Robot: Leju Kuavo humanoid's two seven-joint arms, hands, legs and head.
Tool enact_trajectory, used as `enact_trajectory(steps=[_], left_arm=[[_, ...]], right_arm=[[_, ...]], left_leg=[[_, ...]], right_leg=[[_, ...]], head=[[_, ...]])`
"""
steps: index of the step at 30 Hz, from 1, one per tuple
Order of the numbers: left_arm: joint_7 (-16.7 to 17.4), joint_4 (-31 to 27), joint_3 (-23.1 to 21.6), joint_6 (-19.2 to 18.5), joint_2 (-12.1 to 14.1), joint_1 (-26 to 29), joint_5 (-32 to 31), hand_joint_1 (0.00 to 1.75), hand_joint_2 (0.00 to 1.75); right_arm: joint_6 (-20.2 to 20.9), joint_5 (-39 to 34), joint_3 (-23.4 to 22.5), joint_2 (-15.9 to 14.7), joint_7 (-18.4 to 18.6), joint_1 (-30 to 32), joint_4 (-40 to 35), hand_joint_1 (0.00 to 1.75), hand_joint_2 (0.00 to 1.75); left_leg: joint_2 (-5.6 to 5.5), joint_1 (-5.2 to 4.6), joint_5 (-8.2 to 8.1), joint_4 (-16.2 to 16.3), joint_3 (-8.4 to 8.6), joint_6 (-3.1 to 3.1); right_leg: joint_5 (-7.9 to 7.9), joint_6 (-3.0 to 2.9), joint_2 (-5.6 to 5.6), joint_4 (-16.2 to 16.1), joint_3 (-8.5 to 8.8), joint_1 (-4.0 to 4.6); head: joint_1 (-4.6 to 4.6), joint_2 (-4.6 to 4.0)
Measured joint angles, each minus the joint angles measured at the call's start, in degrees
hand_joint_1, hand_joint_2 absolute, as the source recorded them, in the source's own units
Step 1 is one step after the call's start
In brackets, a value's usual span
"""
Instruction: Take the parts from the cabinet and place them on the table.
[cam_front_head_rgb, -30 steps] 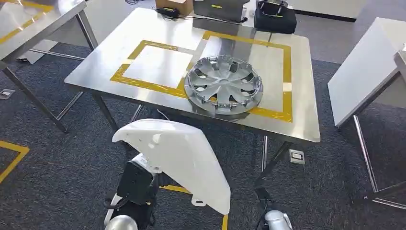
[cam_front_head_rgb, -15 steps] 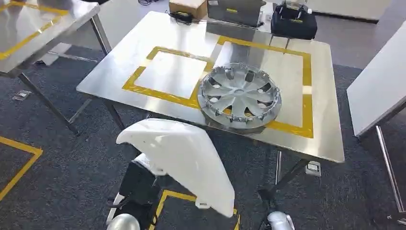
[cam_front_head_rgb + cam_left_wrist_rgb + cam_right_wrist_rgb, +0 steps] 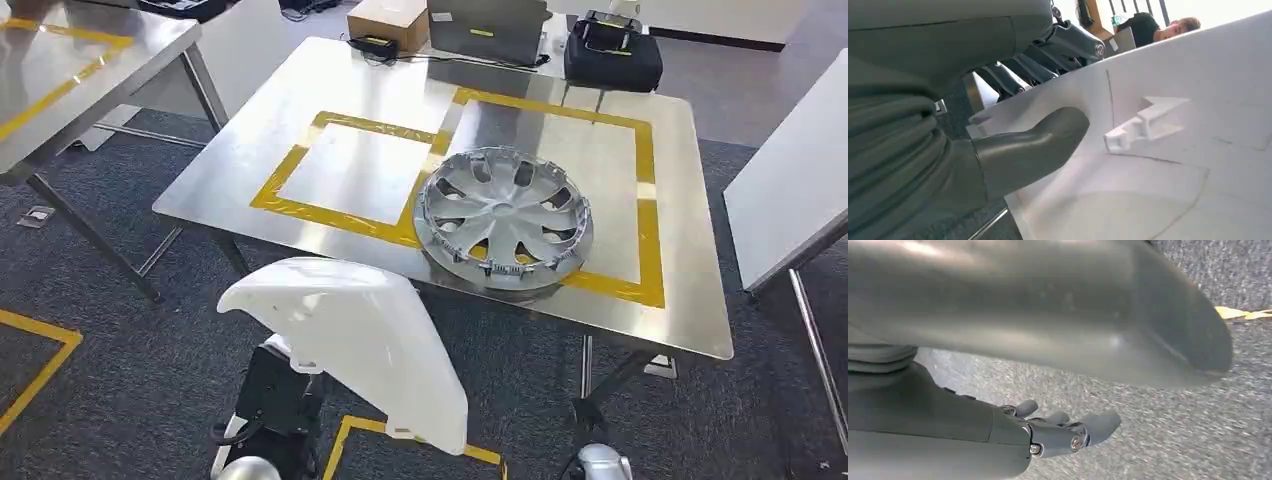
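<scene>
Two parts in sight: one on the table, one in the left hand

One white moulded panel (image 3: 355, 335) is hanging low in front of the robot, over grey carpet (image 3: 130, 350) and short of the table (image 3: 690, 300). Left hand (image 3: 998, 145) is gripping it: thumb is pressing on the panel's inner face beside a small white clip (image 3: 1143, 122), dark fingers (image 3: 1048, 50) are hooking over the panel's edge. Silver hubcap (image 3: 503, 215) is lying flat on the table, straddling the yellow tape (image 3: 625, 290) of the right-hand square. Right hand (image 3: 1058, 432) is hanging above the carpet, fingers slightly curled, apart, holding nothing. Cardboard box (image 3: 388, 22) and black case (image 3: 612, 55) are sitting at the table's far edge.
</scene>
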Motion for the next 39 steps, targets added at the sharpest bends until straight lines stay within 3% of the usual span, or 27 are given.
enact_trajectory(steps=[4, 11, 12, 13, 14, 15, 16, 18, 19, 20, 21, 23, 24, 25, 26, 27, 28, 29, 30, 31, 32, 34, 35, 36, 37, 39], left_arm=[[-0.02, -0.02, 0.00, -0.13, -0.04, 0.00, -0.44, 1.75, 1.75], [-0.02, -0.02, 0.00, -0.17, -0.04, -0.03, -0.44, 1.75, 1.75], [-0.02, -0.02, 0.00, -0.22, -0.04, -0.03, -0.44, 1.75, 1.75], [-0.02, -0.02, 0.00, -0.24, -0.04, -0.01, -0.44, 1.75, 1.75], [-0.07, -0.15, 0.00, -0.24, -0.04, -0.02, -0.44, 1.75, 1.75], [-0.09, -0.31, 0.00, -0.24, -0.13, 0.03, -0.44, 1.75, 1.75], [-0.18, -0.31, 0.00, -0.24, -0.26, -0.12, -0.44, 1.75, 1.75], [-0.22, -0.31, 0.00, -0.28, -0.35, -0.05, -0.44, 1.75, 1.75], [-0.22, -0.26, 0.00, -0.31, -0.33, 0.20, -0.44, 1.75, 1.75], [-0.22, -0.26, 0.00, -0.37, -0.33, 0.39, -0.46, 1.75, 1.75], [-0.22, -0.26, 0.00, -0.55, -0.33, 0.46, -0.44, 1.75, 1.75], [-0.24, -0.28, 0.00, -0.66, -0.33, 0.47, -0.46, 1.75, 1.75], [-0.26, -0.28, 0.00, -0.68, -0.33, 0.47, -0.46, 1.75, 1.75], [-0.22, -0.26, 0.00, -0.72, -0.31, 0.56, -0.46, 1.75, 1.75], [-0.28, -0.35, 0.00, -0.76, -0.31, 0.56, -0.46, 1.75, 1.75], [-0.26, -0.46, -0.02, -0.81, -0.31, 0.56, -0.46, 1.75, 1.75], [-0.26, -0.46, -0.02, -0.81, -0.29, 0.56, -0.46, 1.75, 1.75], [-0.26, -0.46, 0.00, -0.81, -0.28, 0.56, -0.46, 1.75, 1.75], [-0.26, -0.55, 0.00, -0.81, -0.28, 0.56, -0.46, 1.75, 1.75], [-0.26, -0.57, -0.02, -0.81, -0.26, 0.56, -0.46, 1.75, 1.75], [-0.26, -0.59, 0.00, -0.81, -0.26, 0.53, -0.46, 1.75, 1.75], [-0.26, -0.55, 0.00, -0.81, -0.06, 0.65, -0.46, 1.75, 1.75], [-0.26, -0.52, 0.00, -0.81, 0.09, 0.79, -0.46, 1.75, 1.75], [-0.26, -0.52, 0.00, -0.81, 0.18, 0.84, -0.46, 1.75, 1.75], [-0.26, -0.55, 0.00, -0.81, 0.22, 0.84, -0.46, 1.75, 1.75], [-0.26, -0.63, 0.00, -0.81, 0.22, 0.81, -0.46, 1.75, 1.75]], right_arm=[[0.31, 0.00, -0.59, 0.00, 0.00, -0.09, 0.00, 0.00, 0.00], [1.18, 0.20, -1.33, 0.00, 0.00, -0.14, 0.00, 0.00, 0.00], [1.34, 0.28, -1.33, 0.00, 0.00, -0.15, 0.00, 0.00, 0.00], [1.66, 0.33, -1.33, 0.00, 0.00, -0.15, 0.00, 0.00, 0.00], [1.75, 0.35, -1.33, 0.00, 0.00, -0.16, 0.00, 0.00, 0.00], [1.77, 0.42, -1.35, -0.15, 0.00, -0.07, -0.02, 0.00, 0.00], [1.86, 0.48, -1.33, -0.15, 0.00, -0.08, -0.02, 0.00, 0.00], [1.92, 0.61, -1.33, -0.26, -0.02, -0.12, -0.02, 0.00, 0.00], [1.95, 0.68, -1.33, -0.28, -0.07, -0.05, -0.02, 0.00, 0.00], [1.97, 0.77, -1.35, -0.28, -0.04, 0.08, -0.02, 0.00, 0.00], [2.03, 0.90, -1.35, -0.28, -0.04, 0.15, -0.02, 0.00, 0.00], [2.10, 1.05, -1.35, -0.46, -0.04, 0.11, -0.02, 0.00, 0.00], [2.10, 1.12, -1.35, -0.46, -0.04, 0.05, -0.02, 0.00, 0.00], [2.23, 1.18, -1.35, 0.02, -0.04, -0.08, 0.07, 0.00, 0.00], [2.23, 1.20, -1.42, 0.00, -0.20, -0.32, -0.04, 0.00, 0.00], [2.32, 1.16, -1.44, -0.35, 0.07, -0.21, 0.00, 0.00, 0.00], [2.21, 1.18, -1.48, -0.39, 0.07, -0.18, -0.02, 0.00, 0.00], [2.21, 1.18, -1.49, -0.39, 0.07, -0.12, -0.02, 0.00, 0.00], [2.21, 1.18, -1.49, -0.42, 0.07, -0.11, -0.02, 0.00, 0.00], [2.21, 1.20, -1.49, -0.42, 0.07, -0.12, -0.02, 0.00, 0.00], [2.21, 1.20, -1.49, -0.42, 0.07, -0.12, -0.02, 0.00, 0.00], [2.21, 1.20, -1.51, -0.42, 0.07, -0.06, -0.02, 0.00, 0.00], [2.21, 1.20, -1.51, -0.42, 0.07, -0.03, -0.02, 0.00, 0.00], [2.23, 1.20, -1.51, -0.42, 0.07, -0.03, -0.02, 0.00, 0.00], [2.21, 1.20, -1.51, -0.42, 0.07, -0.04, -0.02, 0.00, 0.00], [2.23, 1.20, -1.51, -0.40, 0.07, -0.09, -0.02, 0.00, 0.00]], left_leg=[[-0.02, -0.11, -0.28, 0.01, 0.00, 0.42], [-0.01, -0.18, -0.34, 0.03, 0.03, 0.79], [-0.02, -0.31, -0.47, 0.19, -0.11, 0.95], [-0.10, -0.58, -0.59, -0.09, 0.02, 1.65], [0.05, -0.19, -0.09, -1.24, 0.55, 2.03], [0.11, 0.32, 0.67, -2.44, 1.37, 1.94], [0.19, 0.45, 0.92, -2.93, 1.70, 2.30], [0.26, 0.62, 1.03, -2.98, 1.64, 2.26], [0.30, 0.72, 1.00, -2.94, 1.56, 2.07], [0.30, 0.91, 0.96, -2.79, 1.43, 1.75], [0.33, 1.21, 0.86, -2.54, 1.34, 1.34], [0.49, 2.26, 0.26, -1.31, 1.00, 0.11], [0.63, 2.71, -0.26, -0.24, 0.69, -0.69], [0.65, 2.12, -0.58, 0.09, 0.63, -1.48], [0.76, 2.41, -1.03, 0.59, 0.52, -2.03], [0.85, 2.19, -0.90, 0.27, 0.70, -2.40], [1.04, 2.32, -0.78, -0.13, 0.95, -2.69], [1.20, 2.61, -0.52, -0.50, 1.06, -3.16], [1.16, 2.82, -0.84, -0.04, 0.66, -3.52], [0.98, 2.80, -2.25, 1.60, 0.12, -3.38], [0.84, 2.62, -4.75, 5.42, -1.59, -3.25], [0.58, 2.33, -9.37, 15.58, -6.12, -3.15], [0.55, 2.24, -10.00, 18.57, -7.51, -2.92], [0.53, 2.17, -9.12, 18.14, -7.35, -2.65], [0.51, 2.11, -7.20, 15.27, -5.92, -2.30], [-0.18, 1.87, -2.12, 4.44, -0.38, -1.30]], right_leg=[[-0.06, 0.09, -0.04, -0.54, 0.27, -0.04], [0.01, 0.89, -0.07, -0.75, 0.32, -0.11], [0.19, 1.17, -0.08, -1.06, 0.41, -0.20], [0.33, 1.87, -0.28, -1.43, 0.54, -0.50], [0.42, 2.13, -0.27, -1.84, 0.84, -0.19], [0.26, 2.15, -0.09, -1.28, 0.93, -0.49], [-1.30, 2.23, 0.03, 0.66, -0.01, -0.41], [-5.57, 2.75, 0.22, 9.04, -4.29, -0.79], [-6.98, 3.06, 0.22, 13.05, -6.48, -1.12], [-7.04, 3.39, 0.21, 15.28, -7.92, -1.51], [-5.64, 3.74, 0.20, 14.28, -7.69, -1.91], [-0.25, 4.99, -0.12, 5.21, -3.44, -2.93], [1.42, 5.85, -0.76, 0.18, -0.99, -3.51], [0.48, 6.21, -0.95, 1.60, -1.87, -2.94], [0.85, 4.42, -0.67, 1.16, -1.87, -2.82], [0.70, 3.42, -0.49, 1.27, -2.10, -2.60], [0.75, 2.86, -0.36, 1.35, -2.20, -2.59], [1.00, 2.26, -0.17, 1.22, -2.28, -2.41], [1.38, 1.52, -0.06, 0.97, -2.27, -2.46], [1.46, 1.16, -0.03, 0.92, -2.26, -2.42], [1.53, 0.82, 0.12, 0.82, -2.29, -2.32], [1.46, 0.57, 0.34, 0.83, -2.41, -2.06], [1.42, 0.52, 0.55, 0.83, -2.39, -1.91], [1.38, 0.50, 0.81, 0.84, -2.33, -1.82], [1.35, 0.51, 1.18, 0.84, -2.24, -1.77], [1.15, 0.79, 1.94, 0.84, -1.86, -1.68]], head=[[-0.02, 0.00], [-0.02, 0.00], [-0.04, 0.00], [-0.11, 0.00], [-0.13, 0.00], [-0.09, 0.00], [0.04, 0.00], [0.13, 0.00], [0.11, 0.00], [0.09, 0.00], [0.09, 0.00], [0.09, 0.00], [0.15, 0.00], [0.40, 0.00], [1.09, 0.00], [0.68, 0.00], [0.50, 0.00], [1.16, 0.00], [1.09, 0.00], [1.16, 0.00], [1.07, 0.00], [0.92, 0.00], [0.94, 0.00], [0.92, 0.00], [0.90, 0.00], [0.85, 0.00]])
